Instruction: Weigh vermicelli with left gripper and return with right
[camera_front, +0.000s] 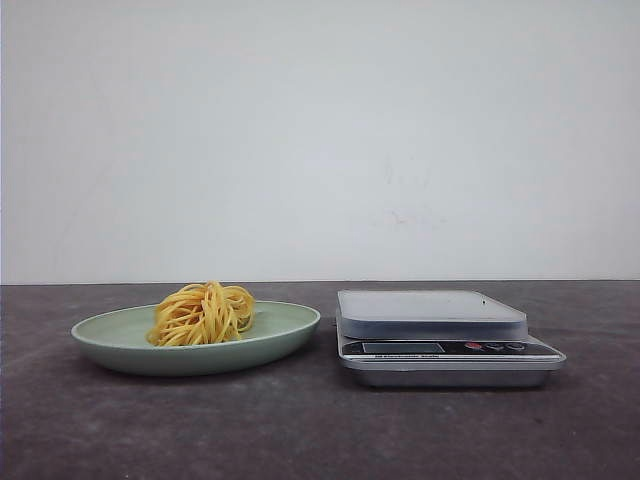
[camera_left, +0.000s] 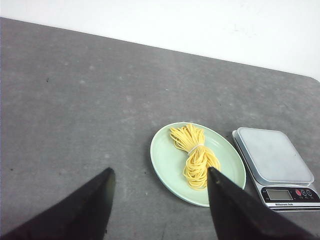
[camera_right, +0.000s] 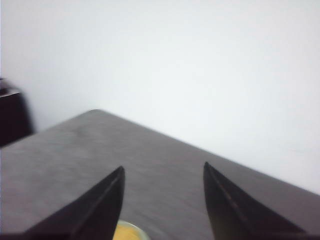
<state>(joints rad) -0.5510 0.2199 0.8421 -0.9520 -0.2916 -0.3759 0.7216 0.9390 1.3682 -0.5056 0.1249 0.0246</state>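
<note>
A yellow bundle of vermicelli (camera_front: 203, 313) lies on a pale green plate (camera_front: 110, 335) on the left of the dark table. It also shows in the left wrist view (camera_left: 195, 156), tied round the middle. A silver kitchen scale (camera_front: 437, 333) stands to the plate's right, its pan bare. Neither arm shows in the front view. My left gripper (camera_left: 160, 172) is open and empty, high above the table beside the plate (camera_left: 167, 160). My right gripper (camera_right: 163, 168) is open and empty; a blurred bit of the yellow vermicelli (camera_right: 128, 232) shows by one finger.
The scale (camera_left: 274, 164) stands close beside the plate. A white wall (camera_front: 320, 140) rises behind the table's far edge. A dark object (camera_right: 12, 117) stands off the table's corner in the right wrist view.
</note>
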